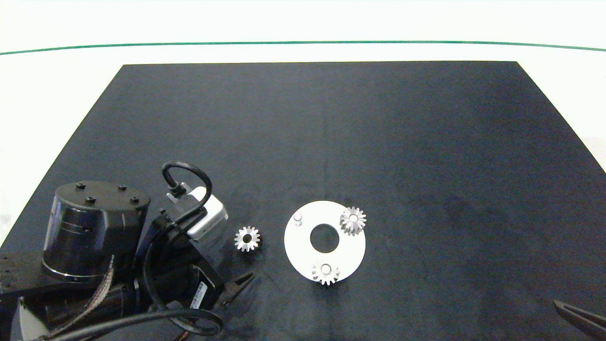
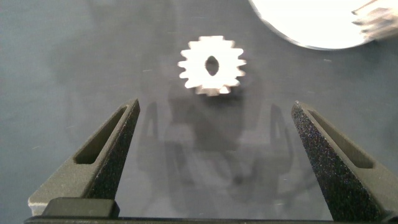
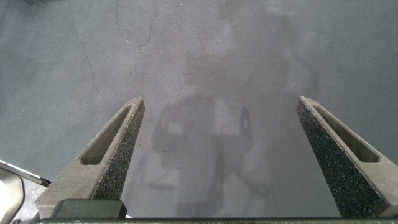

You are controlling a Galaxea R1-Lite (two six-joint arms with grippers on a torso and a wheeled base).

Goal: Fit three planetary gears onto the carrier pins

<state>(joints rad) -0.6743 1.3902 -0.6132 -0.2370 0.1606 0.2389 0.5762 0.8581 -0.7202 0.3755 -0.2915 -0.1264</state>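
While the left gripper (image 2: 214, 149) holds its fingers (image 2: 106, 149) spread wide and empty low over the dark tabletop (image 1: 426, 156), the loose planetary gear (image 2: 212, 65) lies flat just ahead of the gap, roughly centred and untouched. Beyond it sits the white disc (image 1: 303, 246), where two gears (image 1: 353, 220) already ride pins and one carrier pin (image 1: 298, 218) stands bare on the near side. This arm is much the nearer; the right gripper (image 3: 217, 155), also open and empty, waits well apart.

Left end effector (image 2: 214, 124) and right end effector (image 3: 217, 124) both gape wide, empty.
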